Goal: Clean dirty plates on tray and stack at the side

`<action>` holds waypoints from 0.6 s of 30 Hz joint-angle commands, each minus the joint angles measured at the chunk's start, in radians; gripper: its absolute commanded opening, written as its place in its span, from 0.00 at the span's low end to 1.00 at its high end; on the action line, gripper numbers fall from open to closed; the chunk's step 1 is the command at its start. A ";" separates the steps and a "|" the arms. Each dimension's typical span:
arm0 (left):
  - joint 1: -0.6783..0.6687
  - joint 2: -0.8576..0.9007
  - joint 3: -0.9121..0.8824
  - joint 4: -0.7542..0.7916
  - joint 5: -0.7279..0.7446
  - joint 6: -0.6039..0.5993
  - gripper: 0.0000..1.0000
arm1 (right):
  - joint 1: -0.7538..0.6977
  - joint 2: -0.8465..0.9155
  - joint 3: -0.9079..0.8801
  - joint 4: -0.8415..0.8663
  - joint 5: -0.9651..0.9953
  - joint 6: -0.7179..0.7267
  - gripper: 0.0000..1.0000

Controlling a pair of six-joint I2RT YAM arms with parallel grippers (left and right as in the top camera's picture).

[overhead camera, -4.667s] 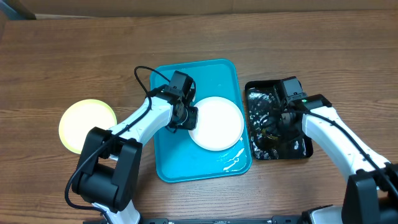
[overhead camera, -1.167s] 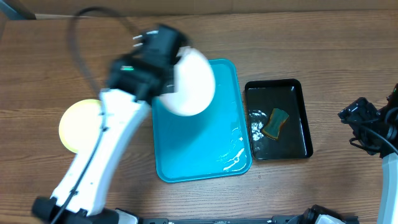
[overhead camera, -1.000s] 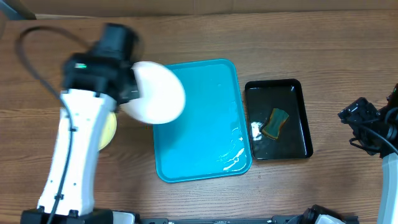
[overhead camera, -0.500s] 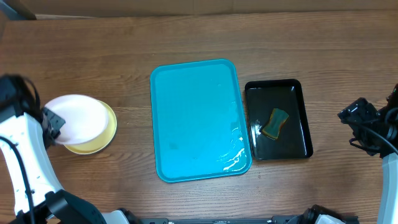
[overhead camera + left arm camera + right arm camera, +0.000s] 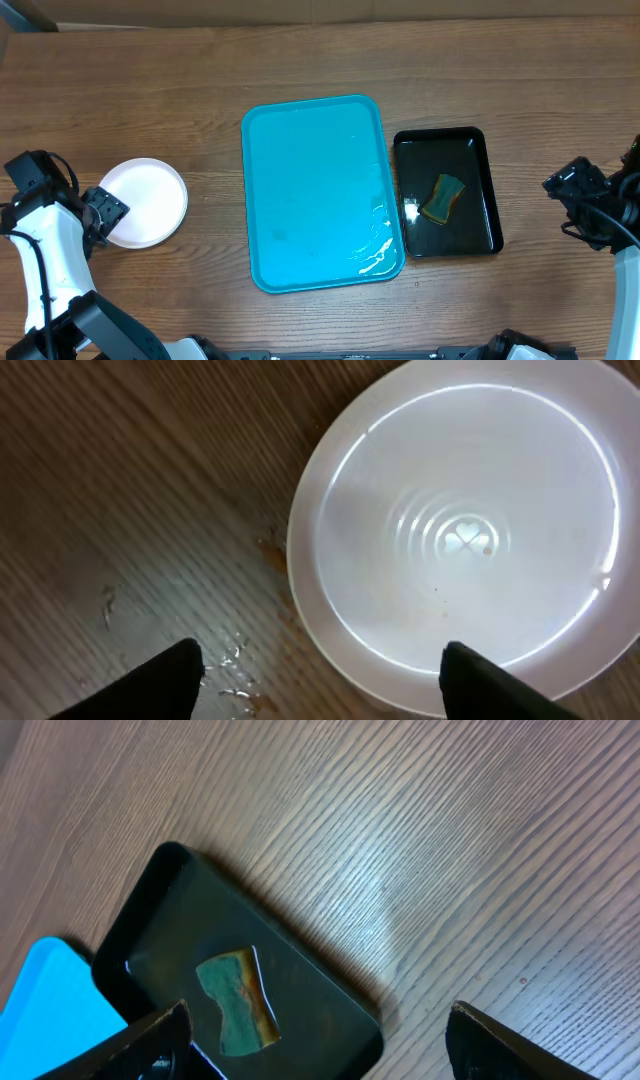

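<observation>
Logging the present state: a white plate (image 5: 146, 202) lies flat near the table's left edge, well apart from the turquoise tray (image 5: 262, 150) at mid-table. The tray holds no plates, only a wet smear (image 5: 372, 256) in its corner nearest the front edge. Nothing shows past the plate's rim from above, so I cannot tell whether other plates lie under it.

The left gripper (image 5: 108, 213) sits just beside that rim, on the left-edge side. In the wrist view its fingertips (image 5: 160, 678) are spread wide with nothing pinched. The right gripper (image 5: 575, 190) hangs by the right edge, fingers (image 5: 150, 1040) spread and empty. The black tray (image 5: 140, 935) and its sponge (image 5: 236, 1002) lie ahead of it.

Judgement: stacking looks close to done.

Risks:
- The left fingers are so near the rim that a low or sideways pull-away could nudge the plate toward the left edge.
- Droplets (image 5: 232, 660) on the wood beside the plate suggest wet surfaces, so it may slide easily.
</observation>
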 commanded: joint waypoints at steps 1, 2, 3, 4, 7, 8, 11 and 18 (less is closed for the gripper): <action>-0.005 -0.032 0.095 -0.060 0.032 0.002 0.80 | -0.001 -0.005 0.013 0.003 -0.029 -0.027 0.83; -0.011 -0.040 0.143 -0.098 0.066 0.003 0.81 | -0.001 -0.005 0.013 0.010 -0.068 -0.060 0.83; -0.021 -0.046 0.183 -0.127 0.100 0.014 0.81 | 0.000 -0.005 0.013 0.018 -0.115 -0.107 0.82; -0.043 -0.057 0.242 -0.159 0.179 0.059 0.81 | 0.000 -0.006 0.013 0.032 -0.195 -0.175 0.81; -0.119 -0.083 0.336 -0.200 0.344 0.205 0.82 | 0.021 -0.014 0.014 0.049 -0.366 -0.294 0.81; -0.158 -0.095 0.362 -0.216 0.385 0.257 0.83 | 0.037 -0.019 0.014 0.052 -0.400 -0.320 0.83; -0.304 -0.132 0.412 -0.275 0.429 0.365 0.91 | 0.114 -0.040 0.014 0.049 -0.420 -0.350 0.85; -0.631 -0.200 0.420 -0.340 0.301 0.387 1.00 | 0.385 -0.107 0.014 0.069 -0.416 -0.362 1.00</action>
